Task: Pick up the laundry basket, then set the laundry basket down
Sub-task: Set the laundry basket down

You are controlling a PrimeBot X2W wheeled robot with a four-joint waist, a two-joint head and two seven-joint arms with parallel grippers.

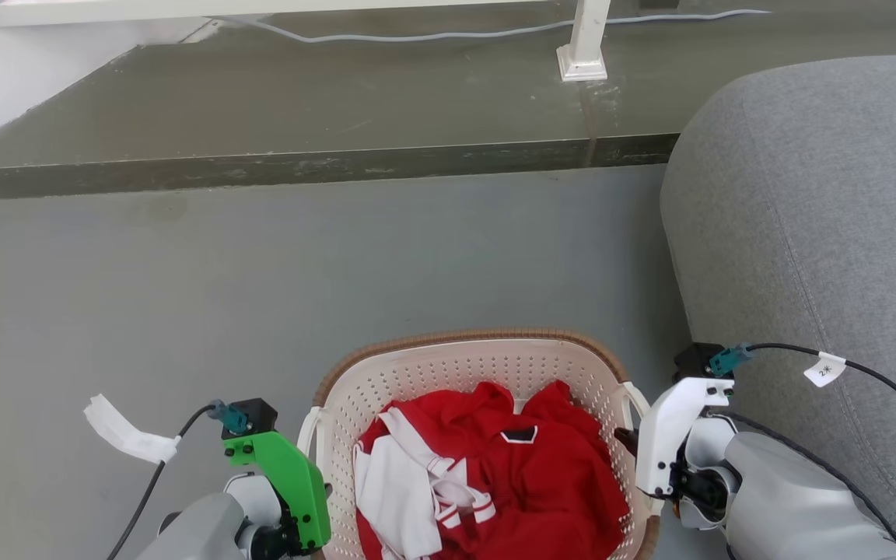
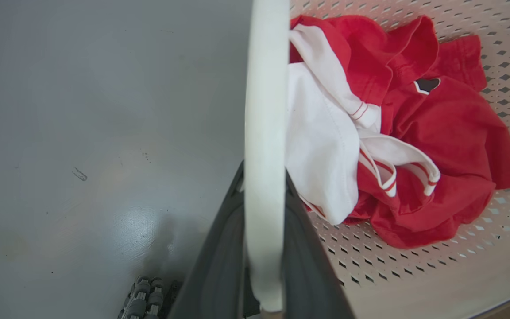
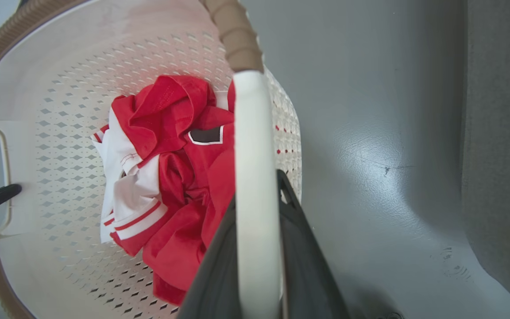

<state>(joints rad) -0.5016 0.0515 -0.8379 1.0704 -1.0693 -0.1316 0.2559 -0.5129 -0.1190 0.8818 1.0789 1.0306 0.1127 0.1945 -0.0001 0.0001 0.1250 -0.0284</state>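
Grey floor, bordered at right by grey sofa; laundry basket low and central between both arms, near the sofa, containing crumpled red-and-white garments; left gripper, jaws pinching the left loop handle; right gripper, jaws pinching the right loop handle.

Head view bottom edge cuts off basket near side; clothes hide its floor; handles hide inner faces of left tool, right tool
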